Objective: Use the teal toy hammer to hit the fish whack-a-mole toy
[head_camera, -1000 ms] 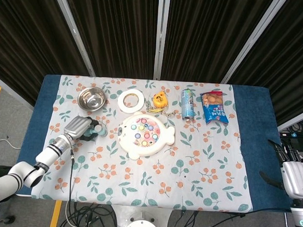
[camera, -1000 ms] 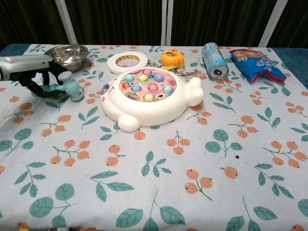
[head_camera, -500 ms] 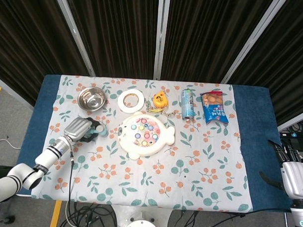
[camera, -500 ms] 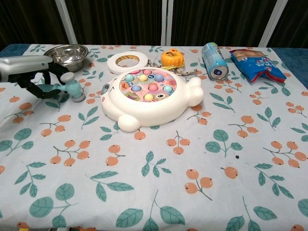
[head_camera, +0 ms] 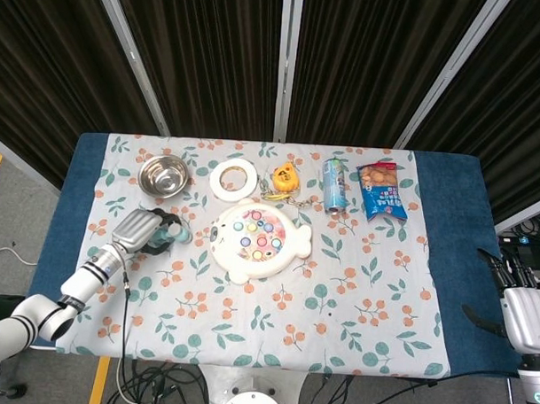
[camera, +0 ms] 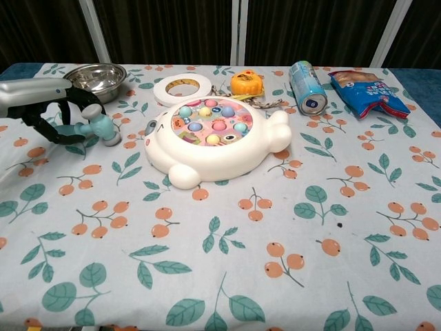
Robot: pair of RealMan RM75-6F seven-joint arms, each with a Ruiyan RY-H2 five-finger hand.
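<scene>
The teal toy hammer [camera: 102, 127] lies at the table's left side, its head on the cloth just left of the fish toy. My left hand [camera: 43, 103] is over the hammer's handle with its dark fingers [camera: 77, 103] curled around it; in the head view this left hand [head_camera: 143, 229] sits beside the hammer [head_camera: 176, 235]. The white fish whack-a-mole toy [head_camera: 259, 241] with its coloured pegs [camera: 211, 124] sits mid-table, apart from the hammer. My right hand [head_camera: 520, 314] hangs beyond the table's right edge, holding nothing, fingers apart.
A steel bowl [camera: 100, 74] stands behind the left hand. Along the back lie a tape roll [camera: 182, 87], an orange toy [camera: 247, 83], a can [camera: 307, 87] on its side and a blue snack bag [camera: 365, 91].
The left hand's fingers have drawn in around the hammer handle. The hammer head nudged slightly right, then back left. The right hand has not moved.
</scene>
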